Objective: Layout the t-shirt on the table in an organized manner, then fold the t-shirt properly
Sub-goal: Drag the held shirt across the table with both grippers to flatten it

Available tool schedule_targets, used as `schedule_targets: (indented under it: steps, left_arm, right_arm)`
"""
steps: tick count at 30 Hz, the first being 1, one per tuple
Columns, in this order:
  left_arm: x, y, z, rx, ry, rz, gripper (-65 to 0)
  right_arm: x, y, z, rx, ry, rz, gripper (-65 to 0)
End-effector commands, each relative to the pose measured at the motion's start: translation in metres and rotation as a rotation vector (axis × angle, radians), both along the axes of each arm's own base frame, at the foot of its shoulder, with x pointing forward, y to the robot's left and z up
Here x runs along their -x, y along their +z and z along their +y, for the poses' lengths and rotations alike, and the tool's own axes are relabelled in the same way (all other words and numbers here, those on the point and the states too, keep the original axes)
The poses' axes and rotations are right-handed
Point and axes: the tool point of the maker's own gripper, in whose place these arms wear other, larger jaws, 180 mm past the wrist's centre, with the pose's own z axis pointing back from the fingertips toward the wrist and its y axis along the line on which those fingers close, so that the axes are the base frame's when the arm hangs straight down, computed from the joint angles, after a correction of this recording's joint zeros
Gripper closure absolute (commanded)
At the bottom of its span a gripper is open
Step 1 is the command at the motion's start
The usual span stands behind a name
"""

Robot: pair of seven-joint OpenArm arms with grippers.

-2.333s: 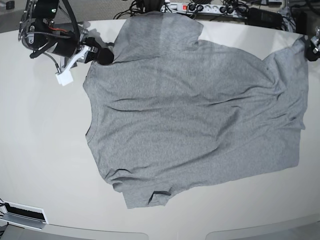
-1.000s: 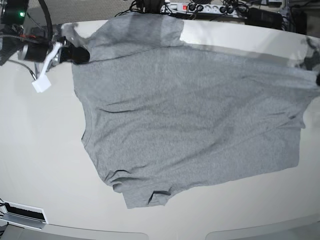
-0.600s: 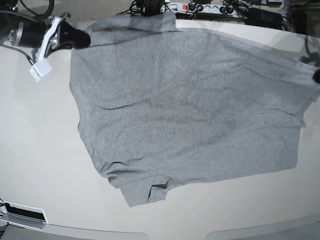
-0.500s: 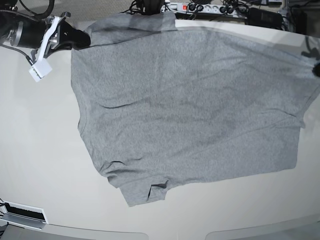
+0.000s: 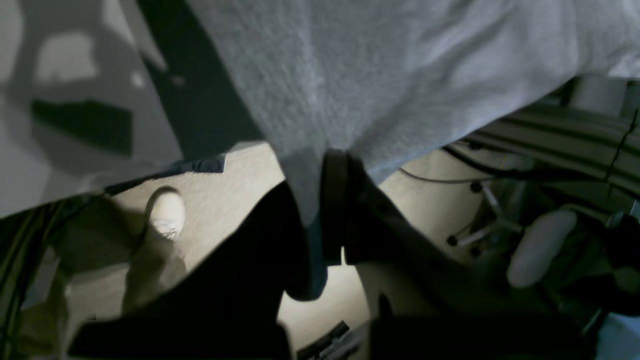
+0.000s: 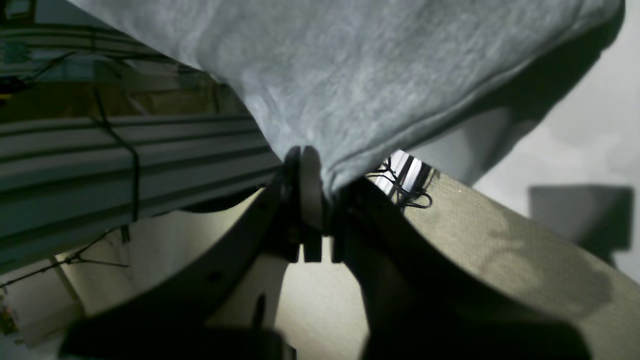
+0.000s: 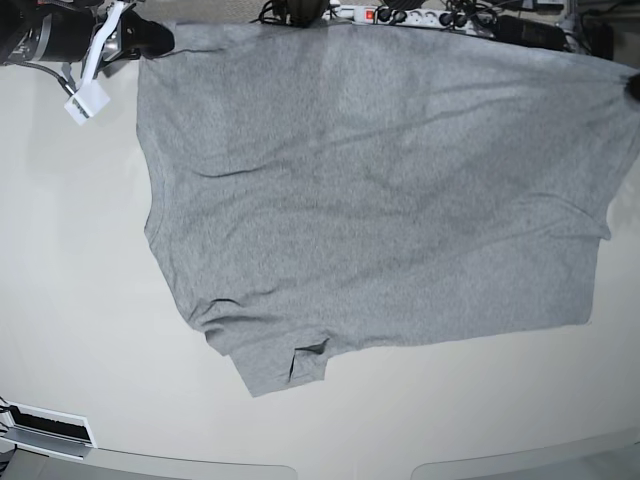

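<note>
The heather-grey t-shirt (image 7: 370, 200) lies spread with its plain side up over the white table (image 7: 70, 300), and its far edge is stretched taut along the table's far rim. At the far left corner of the cloth, my right gripper (image 7: 150, 38) is shut on it. The right wrist view shows those jaws (image 6: 312, 192) pinching a hemmed edge of the t-shirt (image 6: 350, 75). My left gripper (image 7: 634, 88) barely shows at the right border. In the left wrist view it (image 5: 325, 205) is shut on a fold of the t-shirt (image 5: 380, 75). A sleeve points toward the near edge.
A power strip with cables (image 7: 400, 15) runs behind the table's far edge. A white tag (image 7: 87, 103) hangs from the right arm. A white-and-black fixture (image 7: 45, 428) sits at the near left corner. A person's shoe (image 5: 166, 212) and a chair base (image 5: 480, 220) are on the floor.
Both grippers have moved toward the far edge, still holding the shirt. The cloth's far edge is now pulled straighter and farther back, and the near sleeve has slid slightly away from the front.
</note>
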Motion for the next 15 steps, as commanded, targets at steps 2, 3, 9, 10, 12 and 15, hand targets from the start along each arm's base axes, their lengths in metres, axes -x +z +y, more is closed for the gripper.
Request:
schedule_targets:
  steps: [2,3,9,10,12,15]
  left_arm:
    - [-0.011,0.012,0.005,-0.019,-0.027,-0.025,0.0]
    - [-0.010,0.012,0.005,-0.021,-0.030,-0.018,0.0]
    - [0.003,0.010,0.006,-0.033,-0.060,0.048,0.0]
    - [0.004,0.010,0.007,-0.035,-0.062,0.053,0.0]
    - [0.011,0.009,0.008,-0.039,-0.066,0.076,0.0]
    - [0.019,0.006,0.008,-0.039,-0.067,0.101,0.0]
  right_arm:
    - [0.002,0.005,-0.002,-0.001,0.011,-0.011,0.0]
    - [0.005,0.004,-0.003,0.002,0.013,-0.003,0.0]
    - [0.010,0.005,-0.015,0.027,-0.017,0.007,0.0]
    - [0.008,0.006,-0.020,0.035,-0.030,0.000,0.0]
    - [0.005,0.009,-0.028,0.051,-0.055,-0.011,0.0]
    - [0.004,0.009,-0.033,0.062,-0.068,-0.016,0.0]
